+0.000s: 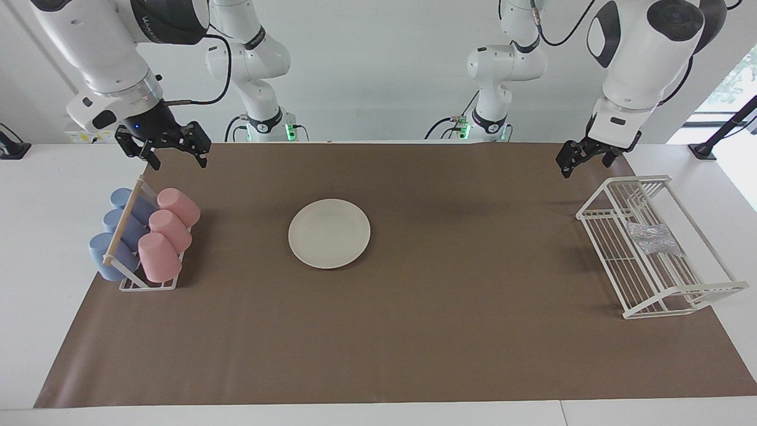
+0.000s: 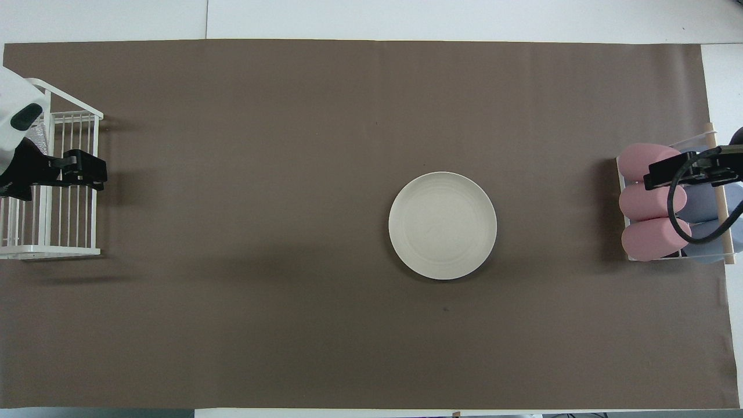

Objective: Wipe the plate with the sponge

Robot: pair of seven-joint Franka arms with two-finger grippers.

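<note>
The cream-white plate (image 1: 329, 233) (image 2: 442, 225) lies bare on the brown mat, about mid-table. The silvery sponge (image 1: 652, 238) rests on the floor of the white wire rack (image 1: 615, 210) (image 2: 69, 251) at the left arm's end. My left gripper (image 1: 575, 163) (image 2: 102, 175) hangs open and holds nothing, over the rack's edge that faces the table's middle, well above the sponge. In the overhead view the left arm covers part of the sponge. My right gripper (image 1: 179, 160) (image 2: 651, 174) waits open with nothing in it, over the cup holder.
A cup holder (image 1: 148, 285) at the right arm's end carries three pink cups (image 1: 168, 234) and three blue cups (image 1: 118, 228) lying on their sides. The brown mat (image 1: 414, 331) covers most of the white table.
</note>
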